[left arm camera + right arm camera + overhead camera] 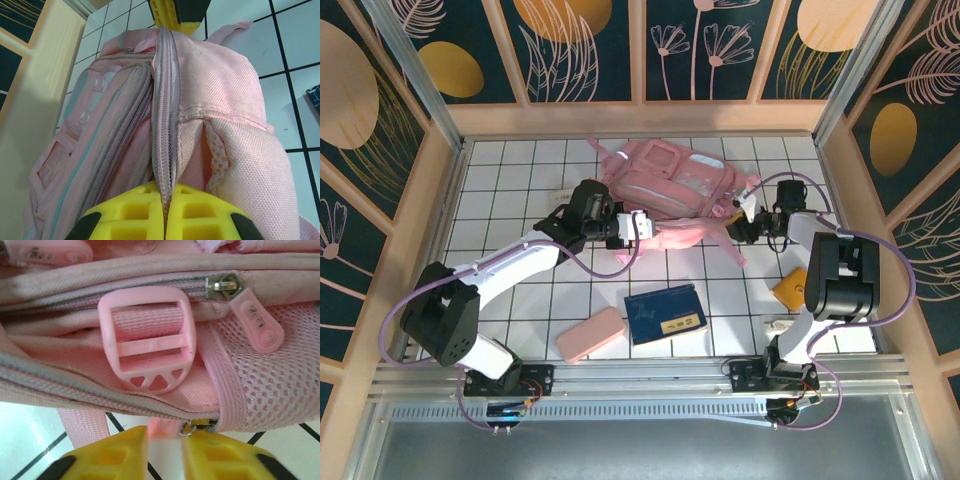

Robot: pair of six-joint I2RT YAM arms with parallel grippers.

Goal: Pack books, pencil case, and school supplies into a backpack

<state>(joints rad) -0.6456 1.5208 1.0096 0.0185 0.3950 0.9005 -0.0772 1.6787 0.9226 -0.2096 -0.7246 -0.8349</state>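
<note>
Right wrist view gave me the most to worry about: the right gripper point(165, 436) had its yellow fingers a narrow way apart just below the backpack point(260, 375). A small pink tab sat in the gap beside a metal zipper slider point(189, 427), and I could not tell whether the pads were pressing on that tab or only flanking it. If they missed it, I judged the claw would pinch mesh or seam instead, and a pull would drag the soft bag without opening anything. The pink strap buckle point(147, 340) lay right against the zipper line, so I thought it or its webbing could snag the slider. On the left wrist view the left gripper point(167, 195) was closed tight on the grey zipper band point(165, 100), anchoring the bag. I judged that a hard pull from the other side could tear that band out of its fingers, or that the clamp itself could block the slider's travel. From the top external camera, the book point(665, 313) and the pencil case point(591, 334) lay on the tiled table point(510, 190) near the arm bases, well apart from the bag. The orange square item point(790, 288) lay beside the right arm, where I feared a swing could knock it.
</note>
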